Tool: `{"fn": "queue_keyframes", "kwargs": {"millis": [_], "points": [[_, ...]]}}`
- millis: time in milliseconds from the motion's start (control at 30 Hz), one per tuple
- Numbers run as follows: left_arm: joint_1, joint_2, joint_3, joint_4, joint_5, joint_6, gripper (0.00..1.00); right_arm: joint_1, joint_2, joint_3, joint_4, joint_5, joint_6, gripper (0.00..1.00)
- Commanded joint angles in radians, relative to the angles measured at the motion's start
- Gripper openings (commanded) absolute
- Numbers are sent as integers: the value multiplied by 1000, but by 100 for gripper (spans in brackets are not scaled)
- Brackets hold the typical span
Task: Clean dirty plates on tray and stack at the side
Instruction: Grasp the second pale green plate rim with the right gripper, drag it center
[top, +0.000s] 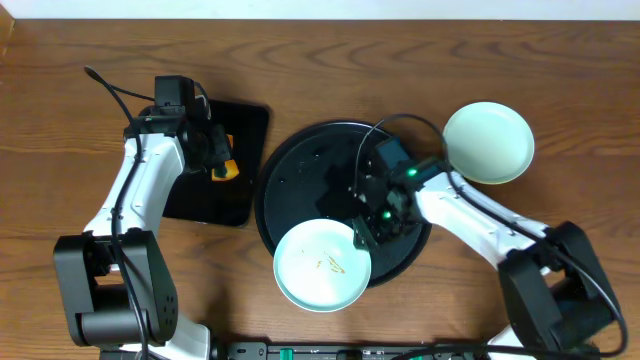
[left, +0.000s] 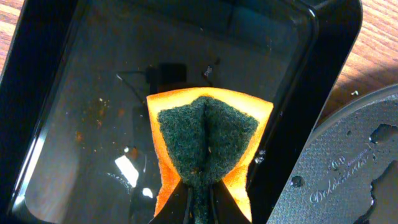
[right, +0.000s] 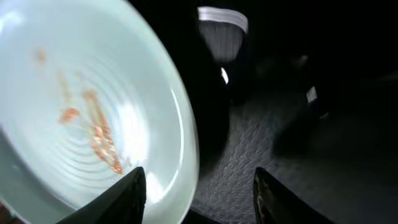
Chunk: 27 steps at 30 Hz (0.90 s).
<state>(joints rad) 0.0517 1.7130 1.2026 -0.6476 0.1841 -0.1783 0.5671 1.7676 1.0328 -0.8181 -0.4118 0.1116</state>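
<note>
Smeared mint plate (top: 322, 265) at round tray's (top: 300, 165) near edge.
Right tool (right: 199, 180) wide, straddling plate rim; left tool (left: 200, 205) pinches sponge (left: 208, 140) over rectangular tray (left: 68, 93).

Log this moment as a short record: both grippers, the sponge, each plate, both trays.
left gripper: shut on the sponge, which is folded, above the rectangular tray
right gripper: open, one finger on each side of the smeared plate at its rim
smeared plate: mint, with orange-brown streaks, overhanging the front edge of the round tray
second plate: on the table, to the right of the round tray, no smears visible
plates in view: two
</note>
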Motion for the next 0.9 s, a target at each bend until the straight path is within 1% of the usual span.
{"fn": "queue_keyframes", "kwargs": {"millis": [0, 33, 67, 100, 167, 200, 300, 400, 567, 700, 867], "points": [[4, 10, -8, 0, -2, 18, 8, 24, 40, -13, -11, -20, 26, 48], [4, 10, -8, 0, -2, 18, 8, 28, 51, -13, -14, -20, 26, 43], [4, 10, -8, 0, -2, 18, 8, 32, 61, -13, -16, -20, 26, 35], [4, 10, -8, 0, -2, 18, 8, 35, 70, -13, -16, -20, 26, 24], [4, 10, -8, 0, -2, 18, 8, 37, 81, -13, -3, -20, 28, 7], [4, 10, -8, 0, -2, 18, 8, 37, 81, -13, 8, -19, 30, 2], [4, 10, -8, 0, -2, 18, 8, 29, 78, -12, 65, -12, 32, 1], [4, 10, -8, 0, -2, 18, 8, 9, 78, -7, 140, -11, 76, 1], [4, 10, -8, 0, -2, 18, 8, -32, 76, 10, 315, 3, 113, 1], [4, 10, -8, -2, -2, 18, 8, -52, 76, 14, 441, 144, 143, 1], [4, 10, -8, -3, -2, 18, 8, -48, 76, 14, 497, 389, 149, 1]]}}
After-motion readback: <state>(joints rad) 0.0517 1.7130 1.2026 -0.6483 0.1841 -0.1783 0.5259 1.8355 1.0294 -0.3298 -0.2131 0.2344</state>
